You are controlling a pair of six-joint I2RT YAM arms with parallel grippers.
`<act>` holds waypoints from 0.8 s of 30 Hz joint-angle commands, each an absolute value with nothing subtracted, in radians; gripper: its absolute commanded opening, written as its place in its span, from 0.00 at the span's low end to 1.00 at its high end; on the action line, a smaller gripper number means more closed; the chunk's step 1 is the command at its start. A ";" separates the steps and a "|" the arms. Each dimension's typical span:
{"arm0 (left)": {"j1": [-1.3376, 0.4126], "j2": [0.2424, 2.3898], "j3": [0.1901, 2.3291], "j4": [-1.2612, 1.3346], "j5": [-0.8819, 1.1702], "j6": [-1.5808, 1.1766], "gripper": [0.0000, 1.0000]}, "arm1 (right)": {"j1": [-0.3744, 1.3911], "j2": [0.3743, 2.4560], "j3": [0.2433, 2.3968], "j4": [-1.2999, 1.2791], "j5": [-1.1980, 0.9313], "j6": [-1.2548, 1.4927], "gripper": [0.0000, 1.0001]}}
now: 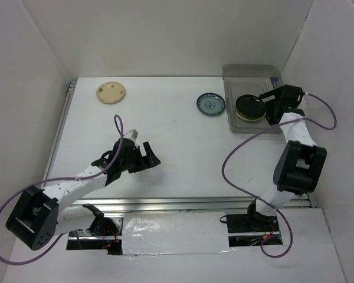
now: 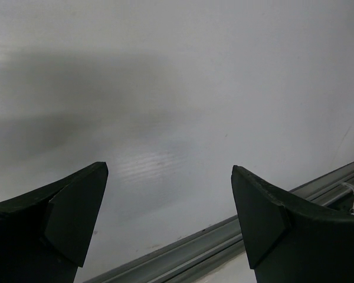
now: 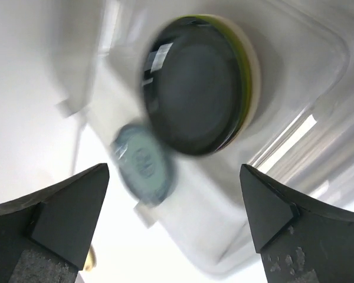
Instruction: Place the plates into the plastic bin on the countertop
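Black plate (image 1: 250, 107) in the plastic bin (image 1: 251, 74) — right hand (image 1: 269, 108) just beside.

No legible text, label, brand, number or sign in any view. On the blue plate (image 1: 210, 104), at nine o'clock from the bin (image 1: 253, 78), only a painted centre motif, too small and blurred to read as a character.

Two white-and-black arms
Left arm (image 1: 76, 181) and right arm (image 1: 292, 127): white links, black joints, purple cables (image 1: 223, 167), black wedge-shaped jaws.
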State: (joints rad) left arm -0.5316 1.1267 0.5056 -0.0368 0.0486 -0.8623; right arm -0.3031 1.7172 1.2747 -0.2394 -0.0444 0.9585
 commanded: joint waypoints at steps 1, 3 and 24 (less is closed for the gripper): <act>-0.538 1.210 0.598 0.127 0.084 -0.883 0.99 | -0.272 1.487 1.221 -0.245 -0.032 0.913 1.00; -0.534 1.284 0.636 0.217 0.120 -0.925 0.99 | -0.230 1.327 1.155 -0.235 -0.028 0.888 1.00; -0.609 2.767 2.216 0.104 -0.147 -1.212 0.94 | -0.115 0.158 0.506 -0.466 -0.612 0.897 1.00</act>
State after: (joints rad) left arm -0.5755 2.6545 2.0808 0.3458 -0.0051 -1.1896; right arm -0.1204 0.2104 0.4606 -0.3477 -0.5797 0.8967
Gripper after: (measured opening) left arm 0.954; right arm 0.997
